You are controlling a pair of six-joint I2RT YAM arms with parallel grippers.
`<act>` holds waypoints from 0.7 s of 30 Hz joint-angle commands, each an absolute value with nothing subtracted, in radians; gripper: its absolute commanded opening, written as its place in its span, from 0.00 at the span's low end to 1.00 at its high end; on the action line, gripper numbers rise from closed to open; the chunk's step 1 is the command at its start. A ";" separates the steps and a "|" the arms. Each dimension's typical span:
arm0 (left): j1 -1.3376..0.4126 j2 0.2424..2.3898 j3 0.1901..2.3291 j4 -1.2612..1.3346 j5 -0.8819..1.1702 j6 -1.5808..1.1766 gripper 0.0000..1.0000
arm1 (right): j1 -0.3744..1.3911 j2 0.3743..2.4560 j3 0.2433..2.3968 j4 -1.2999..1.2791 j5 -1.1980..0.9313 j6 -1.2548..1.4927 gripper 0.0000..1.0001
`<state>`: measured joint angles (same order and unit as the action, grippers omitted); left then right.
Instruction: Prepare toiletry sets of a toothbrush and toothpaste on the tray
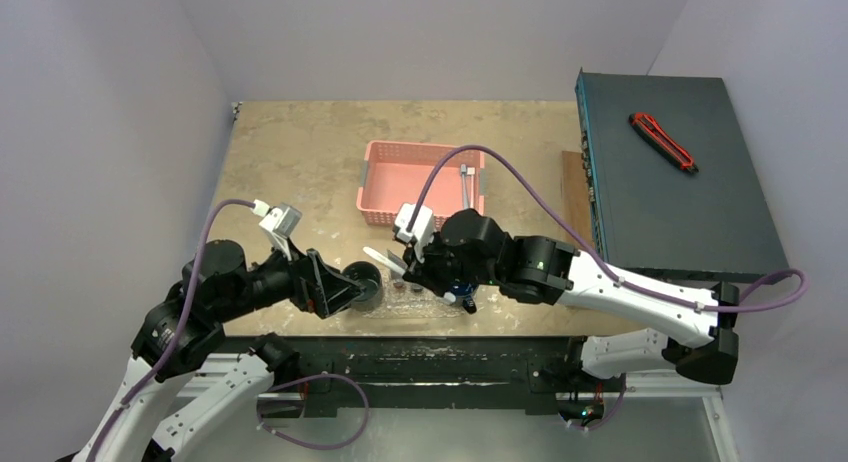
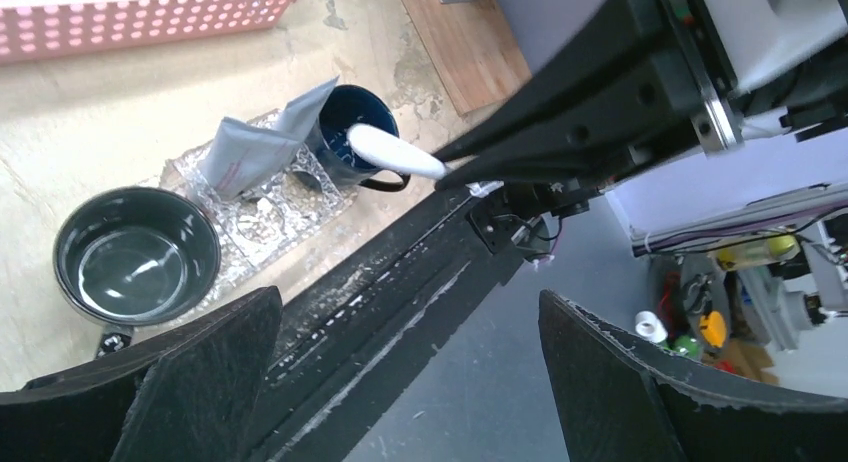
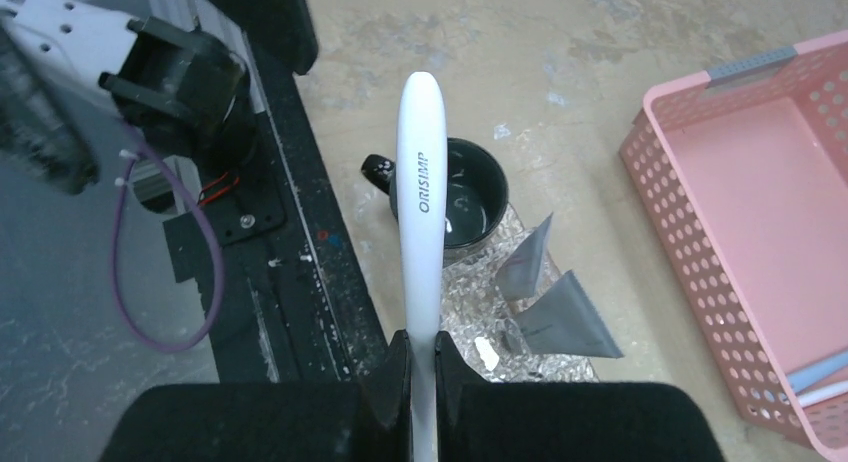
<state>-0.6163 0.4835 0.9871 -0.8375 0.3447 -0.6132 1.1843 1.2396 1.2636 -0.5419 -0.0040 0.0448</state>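
Note:
My right gripper [image 1: 403,268] [image 3: 422,367] is shut on a white toothbrush [image 3: 420,182] [image 1: 381,260], which it holds level above the tray's left end. The see-through tray [image 3: 470,307] [image 2: 255,207] lies at the table's front edge. On it stand a dark mug [image 3: 465,197] [image 2: 135,257], a navy mug [image 2: 345,132] and grey toothpaste tubes [image 3: 570,320] [image 2: 262,147], one of them leaning on the navy mug. Close beside the dark mug [image 1: 367,278], over the table's front edge, my left gripper [image 1: 362,294] [image 2: 410,372] stands open with nothing in it.
A pink mesh basket [image 1: 400,187] [image 3: 740,252] behind the tray holds more pale brushes [image 1: 466,182] [image 3: 820,377]. A large dark box [image 1: 670,202] at the right carries a red utility knife [image 1: 662,142]. A wooden board [image 1: 572,192] lies beside the box.

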 commanded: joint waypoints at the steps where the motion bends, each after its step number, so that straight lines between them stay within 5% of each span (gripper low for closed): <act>1: -0.612 0.508 1.026 -0.856 0.344 -0.740 1.00 | 1.248 1.157 1.231 -0.454 0.076 -0.026 0.00; 21: -0.612 0.511 1.053 -0.878 0.370 -0.811 0.97 | 1.395 1.236 1.302 -0.404 0.072 -0.092 0.00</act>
<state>-0.6163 0.5194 1.0191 -0.8875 0.3492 -0.8200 1.3823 1.2255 1.2381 -0.4564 0.0940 -0.0692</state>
